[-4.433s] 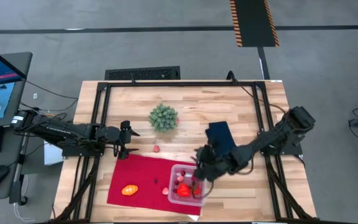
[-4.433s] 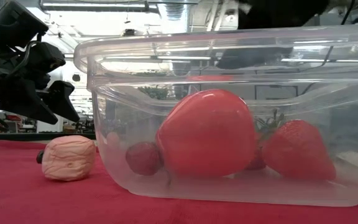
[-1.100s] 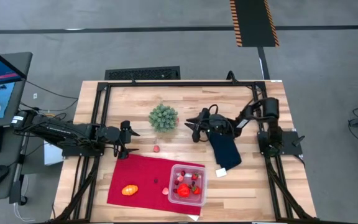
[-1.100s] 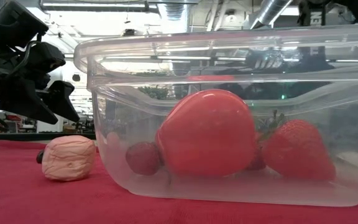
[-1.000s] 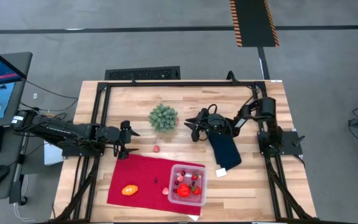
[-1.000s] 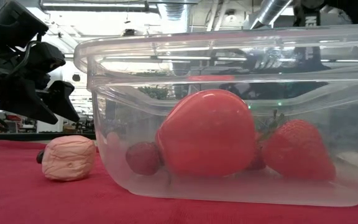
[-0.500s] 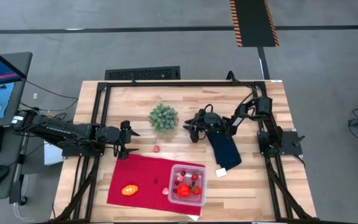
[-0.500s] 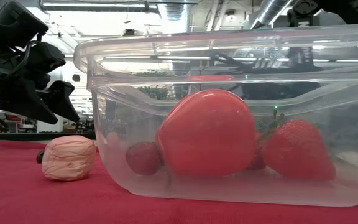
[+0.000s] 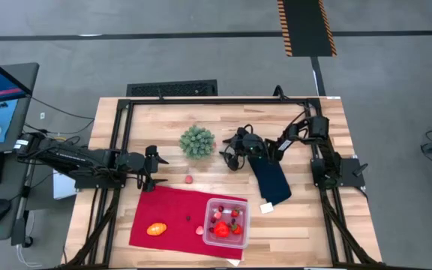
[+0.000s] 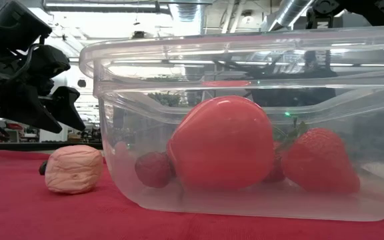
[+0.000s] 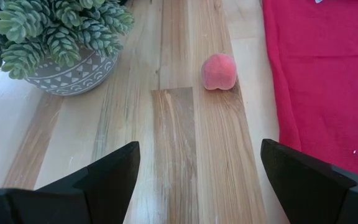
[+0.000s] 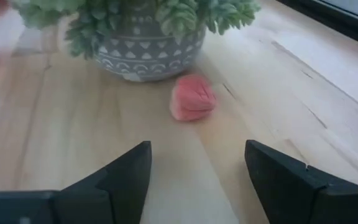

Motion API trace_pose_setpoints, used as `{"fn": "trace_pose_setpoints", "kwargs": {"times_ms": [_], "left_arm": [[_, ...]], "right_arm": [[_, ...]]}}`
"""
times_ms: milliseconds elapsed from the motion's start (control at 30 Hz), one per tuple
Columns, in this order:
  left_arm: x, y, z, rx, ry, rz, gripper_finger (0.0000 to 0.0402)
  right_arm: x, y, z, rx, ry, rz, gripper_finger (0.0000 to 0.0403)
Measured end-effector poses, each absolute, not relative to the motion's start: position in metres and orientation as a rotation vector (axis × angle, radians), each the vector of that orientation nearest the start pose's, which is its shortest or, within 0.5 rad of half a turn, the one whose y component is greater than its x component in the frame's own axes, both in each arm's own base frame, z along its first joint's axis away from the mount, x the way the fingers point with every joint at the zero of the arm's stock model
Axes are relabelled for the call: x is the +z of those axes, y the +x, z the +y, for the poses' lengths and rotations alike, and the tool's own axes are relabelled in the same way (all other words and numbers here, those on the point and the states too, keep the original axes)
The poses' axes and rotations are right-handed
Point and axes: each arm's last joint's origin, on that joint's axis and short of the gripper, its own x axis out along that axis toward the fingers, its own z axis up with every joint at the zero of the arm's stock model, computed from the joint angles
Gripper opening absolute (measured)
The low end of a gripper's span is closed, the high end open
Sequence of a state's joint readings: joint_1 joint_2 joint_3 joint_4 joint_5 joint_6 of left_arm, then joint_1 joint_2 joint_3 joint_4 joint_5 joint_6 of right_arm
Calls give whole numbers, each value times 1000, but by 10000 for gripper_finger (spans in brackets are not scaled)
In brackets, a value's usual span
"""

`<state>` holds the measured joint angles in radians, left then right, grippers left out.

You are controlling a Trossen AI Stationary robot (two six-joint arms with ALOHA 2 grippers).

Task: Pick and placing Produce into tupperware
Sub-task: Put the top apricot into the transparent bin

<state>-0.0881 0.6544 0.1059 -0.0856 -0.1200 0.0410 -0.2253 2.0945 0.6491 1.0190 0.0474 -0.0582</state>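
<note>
The clear tupperware [image 9: 226, 222] sits on the red cloth [image 9: 172, 210] at the surface's near edge, holding red produce [image 10: 224, 143]. An orange oval [image 9: 156, 229] lies beside it. Farther back, both the left gripper [image 9: 156, 169] and right gripper [image 9: 232, 156] stand open and empty.

Right gripper [image 9: 231, 159] (fingers spread) reaches mid-table; left gripper [image 9: 158, 169] waits, likewise parted.

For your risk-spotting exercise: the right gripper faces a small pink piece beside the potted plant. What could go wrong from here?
1. The right gripper, open, aims at a pink piece lying close to the plant pot; a finger may knock the pot.
2. The rounded piece may roll off when pinched.
3. The dark blue cloth lies under the right arm and could get dragged.
</note>
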Motion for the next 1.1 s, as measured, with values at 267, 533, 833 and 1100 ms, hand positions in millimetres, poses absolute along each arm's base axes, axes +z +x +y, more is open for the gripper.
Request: {"fn": "trace_pose_setpoints", "kwargs": {"times_ms": [267,533,833,1100], "left_arm": [[130,128,-8,18,106,631,326],[131,128,-8,18,106,631,326],[130,128,-8,18,106,631,326],[130,128,-8,18,105,631,326]], "right_arm": [[64,328,-82,-259,-38,419,284],[72,346,-87,-249,-43,424,284],[75,359,-90,-244,-30,496,284],[76,360,-90,-245,-18,493,283]]}}
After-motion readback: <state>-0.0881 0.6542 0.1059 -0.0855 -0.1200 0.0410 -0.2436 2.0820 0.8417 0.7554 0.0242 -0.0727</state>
